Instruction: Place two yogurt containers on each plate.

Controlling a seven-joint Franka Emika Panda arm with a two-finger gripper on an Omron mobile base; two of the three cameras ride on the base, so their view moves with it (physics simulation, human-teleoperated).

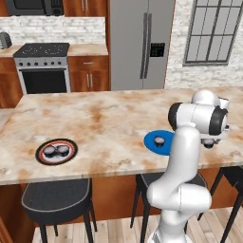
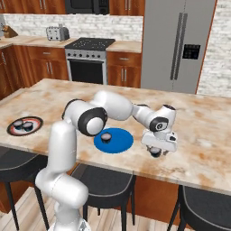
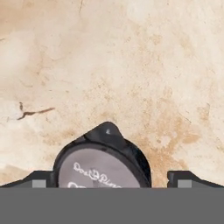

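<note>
At the left of the right base view, the black plate with a red-orange ring [image 2: 25, 126] is sitting near the marble counter's [image 2: 203, 131] front edge, carrying two small dark yogurt cups with pale tops [image 2: 24, 126]. Toward the centre, the plain bright blue plate [image 2: 113, 140] is holding one yogurt cup [image 2: 106, 136]. Right of it, the gripper [image 2: 155, 152] is hovering low over the counter, its jaws spread either side of a fourth dark cup with a printed greyish lid [image 3: 102, 168]; whether they are touching it is unclear.

Bare counter [image 2: 198, 135] surrounds the gripper [image 2: 155, 152]; one yogurt cup [image 2: 106, 136] occupies the blue plate [image 2: 119, 144] beside.
</note>
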